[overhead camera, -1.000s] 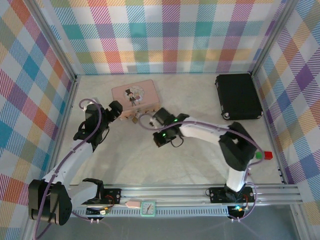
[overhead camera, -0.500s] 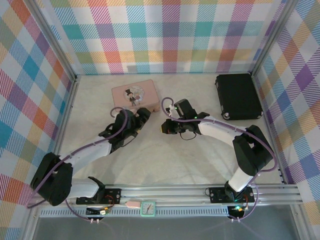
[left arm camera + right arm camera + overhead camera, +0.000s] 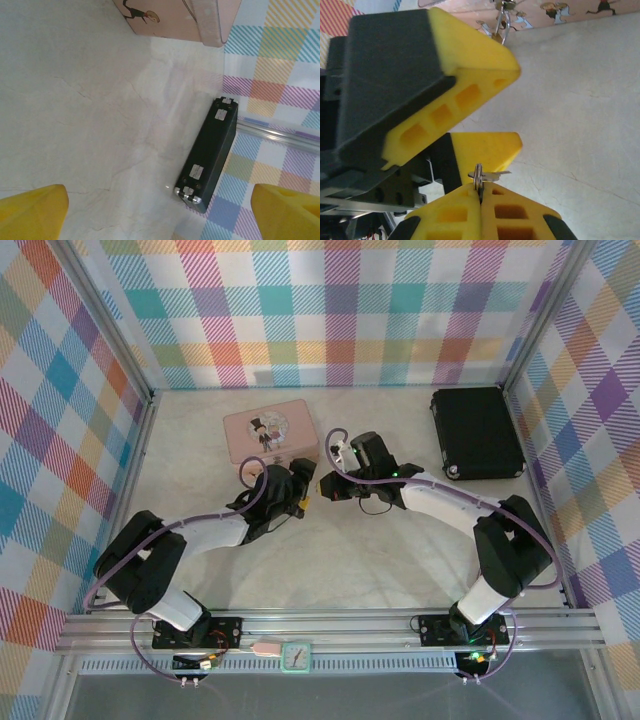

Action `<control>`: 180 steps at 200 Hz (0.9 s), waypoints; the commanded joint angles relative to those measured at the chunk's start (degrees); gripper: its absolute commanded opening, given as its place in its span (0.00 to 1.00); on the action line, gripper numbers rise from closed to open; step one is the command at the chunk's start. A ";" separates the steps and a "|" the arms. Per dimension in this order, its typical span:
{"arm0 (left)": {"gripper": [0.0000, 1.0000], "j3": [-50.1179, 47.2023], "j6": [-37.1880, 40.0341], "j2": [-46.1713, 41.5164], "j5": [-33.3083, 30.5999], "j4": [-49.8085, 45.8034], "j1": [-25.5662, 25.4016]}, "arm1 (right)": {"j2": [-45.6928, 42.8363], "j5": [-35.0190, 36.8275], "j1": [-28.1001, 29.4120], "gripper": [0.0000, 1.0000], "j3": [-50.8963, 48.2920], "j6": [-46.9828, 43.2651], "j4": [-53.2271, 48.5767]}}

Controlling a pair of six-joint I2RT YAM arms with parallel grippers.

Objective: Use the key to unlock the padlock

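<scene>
My right gripper (image 3: 480,192) is shut on a metal ring that carries a small silver key (image 3: 490,175), whose blade points sideways. Directly in front of it are my left gripper's yellow fingers (image 3: 470,75), spread apart, one above the key and one just behind it. In the top view the two grippers meet in front of the pink tin (image 3: 270,432), the left gripper (image 3: 300,500) open and the right gripper (image 3: 325,486) close beside it. The small brass padlock (image 3: 498,31) hangs by its silvery shackle from the tin's front (image 3: 555,10). My left gripper (image 3: 160,215) holds nothing.
A black case (image 3: 477,432) lies flat at the back right, close to the right wall, and its latch end shows in the left wrist view (image 3: 210,155). Plaid walls enclose the table on three sides. An aluminium rail runs along the near edge.
My left gripper swung from the tin's left side to the right, in front of the tin, and now faces the right gripper. The right gripper moved back and up with the key, then held.
</scene>
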 commanded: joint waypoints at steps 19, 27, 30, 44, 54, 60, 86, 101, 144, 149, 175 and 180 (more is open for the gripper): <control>0.92 1.18 -6.79 1.17 1.03 10.26 -0.54 | -2.45 -0.03 -0.54 0.00 -0.46 -1.47 4.46; 0.92 1.27 -7.45 1.72 1.93 11.22 -0.49 | -2.45 -0.37 -0.51 0.00 -0.63 -1.55 5.04; 0.92 1.29 -7.54 1.91 2.21 11.66 -0.53 | -2.45 -0.56 -0.53 0.00 -0.71 -1.53 5.30; 0.92 1.65 -7.51 2.56 3.66 11.90 -0.62 | -2.36 -1.40 -0.54 0.00 -1.08 -1.46 6.59; 0.92 1.56 -7.99 2.94 4.19 12.05 -0.84 | -2.27 -1.99 -0.54 0.00 -1.37 -1.40 7.46; 0.92 1.20 -8.52 3.10 4.48 12.66 -0.97 | -2.18 -2.25 -0.48 0.00 -1.50 -1.41 7.84; 0.85 -0.34 -10.22 3.79 4.53 15.81 -1.06 | -2.01 -2.29 -0.47 0.00 -1.59 -2.01 7.45; 0.81 -0.81 -10.24 3.41 4.16 16.41 -1.06 | -1.92 -2.28 -0.49 0.00 -1.77 -2.26 7.22; 0.71 -0.74 -10.14 2.92 4.05 16.17 -1.06 | -2.49 -1.49 -0.54 0.00 -2.91 -2.14 6.92; 0.69 -0.83 -10.08 2.91 4.07 16.19 -1.06 | -2.62 -1.40 -0.53 0.00 -3.00 -2.20 6.82; 0.63 -1.41 -9.96 2.99 3.59 16.13 -1.06 | -3.30 -0.94 -0.62 0.00 -3.18 -2.46 5.98; 0.62 -1.53 -9.83 3.00 3.53 16.06 -1.06 | -3.47 -0.72 -0.62 0.00 -3.26 -2.56 5.83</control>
